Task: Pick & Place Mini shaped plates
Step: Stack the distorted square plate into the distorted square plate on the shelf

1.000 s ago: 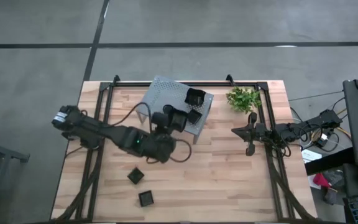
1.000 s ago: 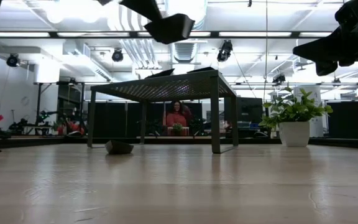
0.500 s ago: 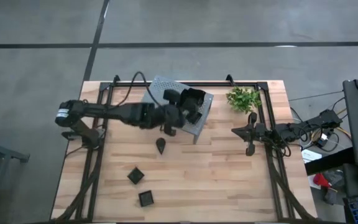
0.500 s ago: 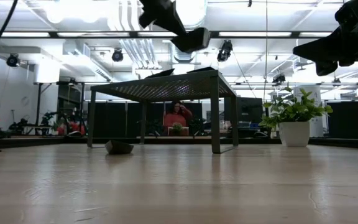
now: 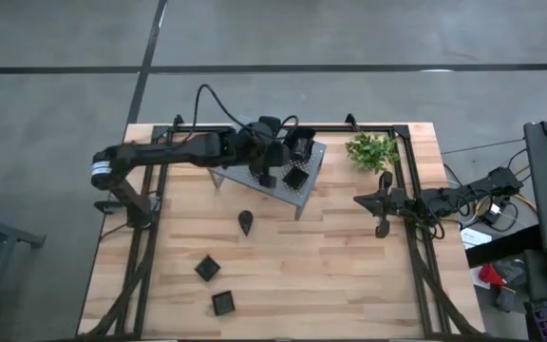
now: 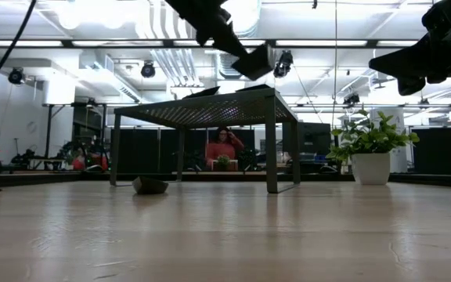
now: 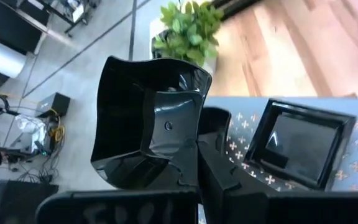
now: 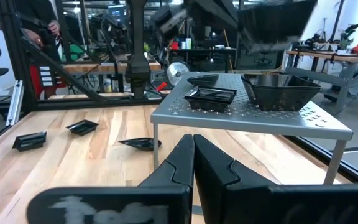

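Observation:
My left gripper (image 5: 270,157) hovers over the grey perforated shelf (image 5: 315,152), shut on a black mini plate (image 7: 145,118), which also shows high above the shelf in the low view (image 6: 258,63). Three dark plates (image 5: 300,147) (image 5: 295,178) rest on the shelf top. A leaf-shaped plate (image 5: 245,223) and two square plates (image 5: 207,269) (image 5: 223,303) lie flat on the table. My right gripper (image 5: 359,199) waits shut at the table's right side, touching nothing. My left gripper pinches the plate by one side of its raised rim (image 7: 184,167) between its two fingers. The fingers slant down toward the shelf from the table's left. The plate is lifted clear above the shelf top, tilted, with its hollow turned toward the wrist.
A small green plant (image 5: 372,150) in a white pot (image 6: 370,168) stands at the far right, beside the shelf. A black frame (image 5: 406,171) runs along the table's edges. Bare wood lies between the shelf and the near edge. People sit in the room behind.
My left arm has swung from the middle of the table toward the far edge and over the shelf, turning its wrist, with the plate still held and lifted. The leaf-shaped plate that the arm covered now shows on the table. My right arm has kept still.

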{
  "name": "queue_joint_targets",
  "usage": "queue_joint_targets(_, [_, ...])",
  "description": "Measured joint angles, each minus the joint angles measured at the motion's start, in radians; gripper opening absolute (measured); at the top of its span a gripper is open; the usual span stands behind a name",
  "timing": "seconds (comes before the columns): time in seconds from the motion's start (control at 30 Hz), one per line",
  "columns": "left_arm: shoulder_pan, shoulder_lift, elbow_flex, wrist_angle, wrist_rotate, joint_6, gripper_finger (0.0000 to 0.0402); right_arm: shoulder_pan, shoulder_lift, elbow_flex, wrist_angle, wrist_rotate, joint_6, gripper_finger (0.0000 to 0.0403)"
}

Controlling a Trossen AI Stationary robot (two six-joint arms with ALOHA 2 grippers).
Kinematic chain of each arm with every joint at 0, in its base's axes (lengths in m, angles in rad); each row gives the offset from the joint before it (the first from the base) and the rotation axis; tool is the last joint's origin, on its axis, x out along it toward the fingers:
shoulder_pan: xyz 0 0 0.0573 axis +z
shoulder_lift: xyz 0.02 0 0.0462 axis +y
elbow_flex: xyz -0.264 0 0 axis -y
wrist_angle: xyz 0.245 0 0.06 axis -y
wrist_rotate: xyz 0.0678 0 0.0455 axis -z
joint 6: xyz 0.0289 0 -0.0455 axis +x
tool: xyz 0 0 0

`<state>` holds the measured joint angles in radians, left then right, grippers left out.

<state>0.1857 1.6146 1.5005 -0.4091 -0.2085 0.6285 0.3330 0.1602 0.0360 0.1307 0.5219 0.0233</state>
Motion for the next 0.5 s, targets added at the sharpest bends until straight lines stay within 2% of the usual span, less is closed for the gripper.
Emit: queue_joint_targets(0.5, [0.029, 0.077, 0.000, 0.001, -0.030, 0.022, 0.0000, 0.000, 0.000, 0.000, 0.000, 0.000, 0.001, 0.0008])
